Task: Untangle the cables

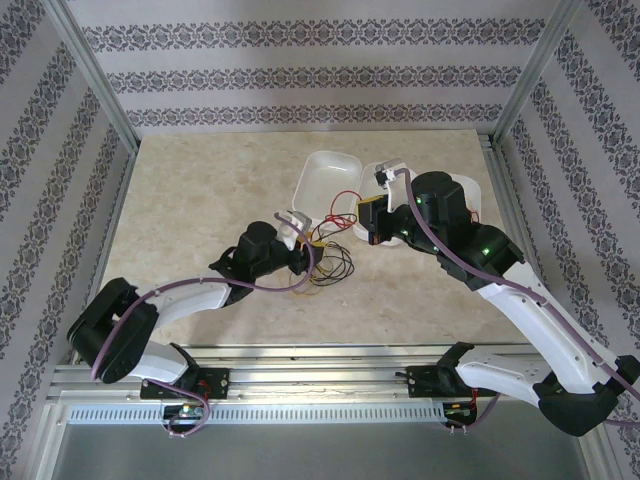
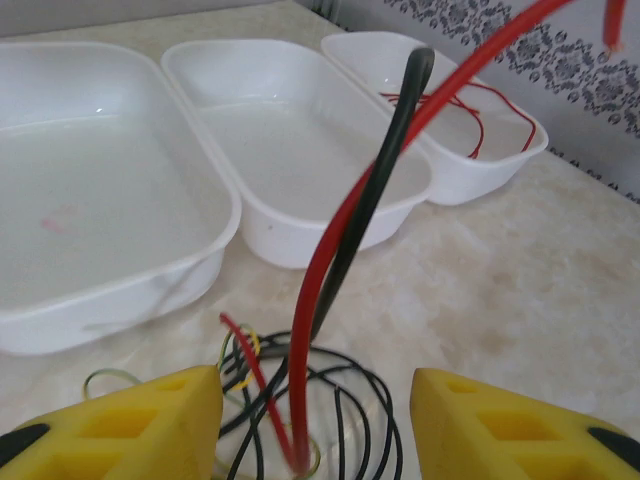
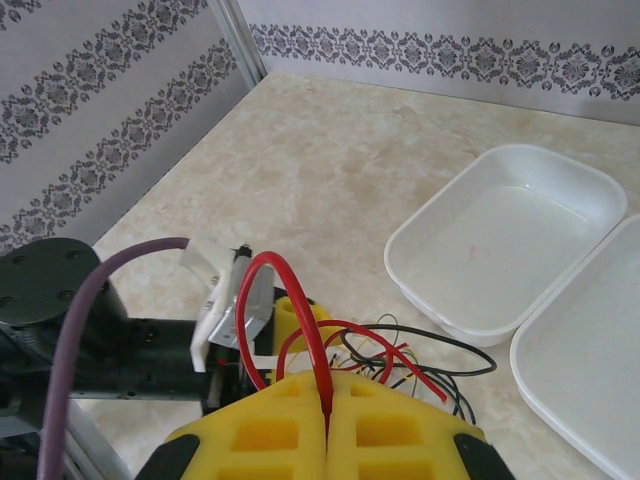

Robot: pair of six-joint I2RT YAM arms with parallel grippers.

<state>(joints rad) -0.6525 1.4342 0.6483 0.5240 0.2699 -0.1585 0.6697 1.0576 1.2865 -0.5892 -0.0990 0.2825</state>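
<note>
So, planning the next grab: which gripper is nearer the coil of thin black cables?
Left. The left gripper hangs open over the black coil; the right gripper, pinching a thin red cable, sits farther off.

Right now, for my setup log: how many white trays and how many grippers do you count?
White trays: 3
Grippers: 2 (left gripper, open; right gripper, shut on red cable)
Total: 5

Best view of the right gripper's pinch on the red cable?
Right wrist: red cable runs into the shut right gripper, close up. Top external gives a thin red line there; left wrist, a red strand above the tangle.
</note>
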